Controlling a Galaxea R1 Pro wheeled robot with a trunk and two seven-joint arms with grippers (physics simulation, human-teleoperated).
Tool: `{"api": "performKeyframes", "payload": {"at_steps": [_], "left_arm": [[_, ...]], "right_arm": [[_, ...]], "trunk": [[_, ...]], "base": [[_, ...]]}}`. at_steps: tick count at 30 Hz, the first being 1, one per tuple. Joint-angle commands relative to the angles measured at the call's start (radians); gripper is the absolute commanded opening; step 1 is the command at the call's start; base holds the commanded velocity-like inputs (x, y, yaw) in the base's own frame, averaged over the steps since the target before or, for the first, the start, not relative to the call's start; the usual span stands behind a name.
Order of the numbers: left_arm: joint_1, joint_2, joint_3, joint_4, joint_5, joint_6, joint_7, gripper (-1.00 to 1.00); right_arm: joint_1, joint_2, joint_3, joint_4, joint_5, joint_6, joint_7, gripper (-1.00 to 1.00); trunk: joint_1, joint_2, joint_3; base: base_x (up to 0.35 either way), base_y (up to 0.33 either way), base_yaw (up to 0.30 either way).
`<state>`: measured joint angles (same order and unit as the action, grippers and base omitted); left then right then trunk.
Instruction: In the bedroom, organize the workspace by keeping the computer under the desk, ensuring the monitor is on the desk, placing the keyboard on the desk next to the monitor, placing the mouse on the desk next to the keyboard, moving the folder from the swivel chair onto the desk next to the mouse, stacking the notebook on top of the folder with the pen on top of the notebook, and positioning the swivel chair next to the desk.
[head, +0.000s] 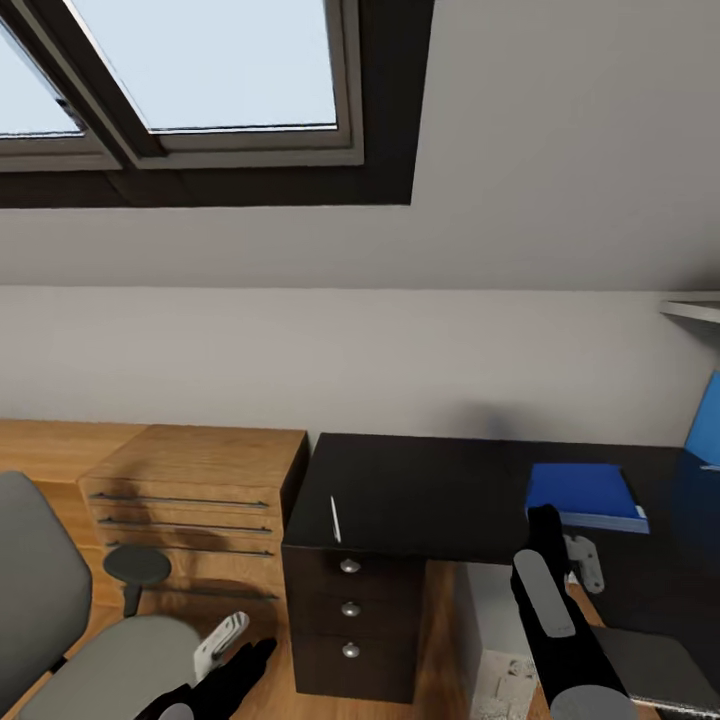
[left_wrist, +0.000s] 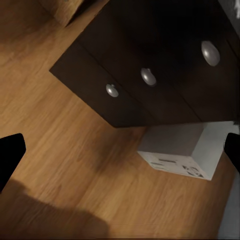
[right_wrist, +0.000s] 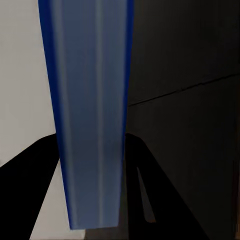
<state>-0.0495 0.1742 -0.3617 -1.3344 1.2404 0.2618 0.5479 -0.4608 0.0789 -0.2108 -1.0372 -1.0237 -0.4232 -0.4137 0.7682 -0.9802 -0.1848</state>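
1. The right end effector (head: 560, 540) grips the blue folder (head: 585, 495) at its near edge, its fingers (right_wrist: 30, 190) closed on either side of the spine in the right wrist view.
2. The folder is held level above the black tabletop (head: 420, 490), extending straight ahead of that end effector, its long axis apparently across the reach.
3. The left end effector (head: 225, 650) hangs low, jaws wide and empty, above the floor.
4. The computer (left_wrist: 182, 152) stands ahead of it under the desk, beside the three-knob drawer unit (left_wrist: 145, 80).
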Motion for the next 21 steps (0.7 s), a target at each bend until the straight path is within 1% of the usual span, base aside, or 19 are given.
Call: {"api": "performKeyframes", "payload": {"at_steps": [1, 2, 3, 6, 9, 11, 12, 15, 16, 19, 20, 21], "left_arm": [[-0.001, 0.001, -0.002, -0.002, 0.005, 0.0, 0.007, 1.0], [-0.001, 0.0, -0.002, -0.001, 0.005, 0.0, 0.006, 1.0], [0.0, -0.001, -0.003, -0.001, 0.005, 0.0, 0.006, 1.0], [0.0, -0.002, -0.003, -0.001, 0.005, 0.0, 0.006, 1.0], [0.0, -0.002, -0.003, -0.001, 0.006, -0.001, 0.006, 1.0], [0.0, -0.002, -0.003, -0.002, 0.006, -0.001, 0.006, 1.0], [-0.001, -0.002, -0.003, -0.002, 0.006, -0.001, 0.006, 1.0], [-0.001, -0.002, -0.003, -0.002, 0.007, -0.001, 0.006, 1.0], [-0.001, -0.003, -0.004, -0.002, 0.007, -0.001, 0.006, 1.0], [-0.001, -0.003, -0.005, -0.002, 0.007, -0.001, 0.006, 1.0], [-0.001, -0.004, -0.005, -0.002, 0.007, -0.001, 0.006, 1.0], [-0.001, -0.004, -0.006, -0.002, 0.007, -0.001, 0.006, 1.0]], "right_arm": [[-0.007, 0.001, 0.0, 0.004, -0.006, -0.013, -0.013, -1.0], [-0.012, 0.001, 0.0, 0.008, -0.003, -0.019, -0.029, -1.0], [-0.045, 0.001, 0.001, 0.022, 0.03, -0.046, -0.099, -1.0], [-0.054, 0.0, 0.001, 0.025, 0.037, -0.049, -0.113, -1.0], [-0.071, 0.002, 0.002, 0.039, 0.038, -0.048, -0.121, -1.0], [-0.094, 0.017, 0.003, 0.067, 0.037, -0.047, -0.121, -1.0], [-0.116, 0.036, 0.003, 0.093, 0.036, -0.047, -0.12, -1.0], [-0.144, 0.057, 0.003, 0.13, 0.036, -0.052, -0.118, -1.0], [-0.156, 0.068, 0.004, 0.147, 0.035, -0.055, -0.117, -1.0], [-0.168, 0.085, 0.012, 0.167, 0.035, -0.058, -0.116, -1.0], [-0.174, 0.092, 0.02, 0.183, 0.035, -0.059, -0.115, -1.0], [-0.176, 0.094, 0.024, 0.191, 0.036, -0.06, -0.115, -1.0]], "trunk": [[-0.004, 0.006, 0.002], [-0.008, 0.013, 0.005], [-0.011, 0.02, 0.008], [-0.023, 0.041, 0.017], [-0.034, 0.062, 0.027], [-0.042, 0.076, 0.033], [-0.046, 0.083, 0.036], [-0.057, 0.104, 0.046], [-0.061, 0.111, 0.049], [-0.073, 0.132, 0.058], [-0.077, 0.139, 0.061], [-0.08, 0.146, 0.064]], "base": [[0.0, 0.0, -0.298], [0.0, 0.0, -0.299], [0.0, 0.0, -0.299], [0.0, 0.0, -0.274], [0.0, 0.0, -0.127], [0.0, 0.0, -0.057], [0.0, 0.0, -0.033], [0.0, 0.0, -0.021], [0.0, 0.0, -0.011], [0.0, 0.0, -0.007], [0.0, 0.0, -0.004], [0.0, 0.0, -0.003]]}}
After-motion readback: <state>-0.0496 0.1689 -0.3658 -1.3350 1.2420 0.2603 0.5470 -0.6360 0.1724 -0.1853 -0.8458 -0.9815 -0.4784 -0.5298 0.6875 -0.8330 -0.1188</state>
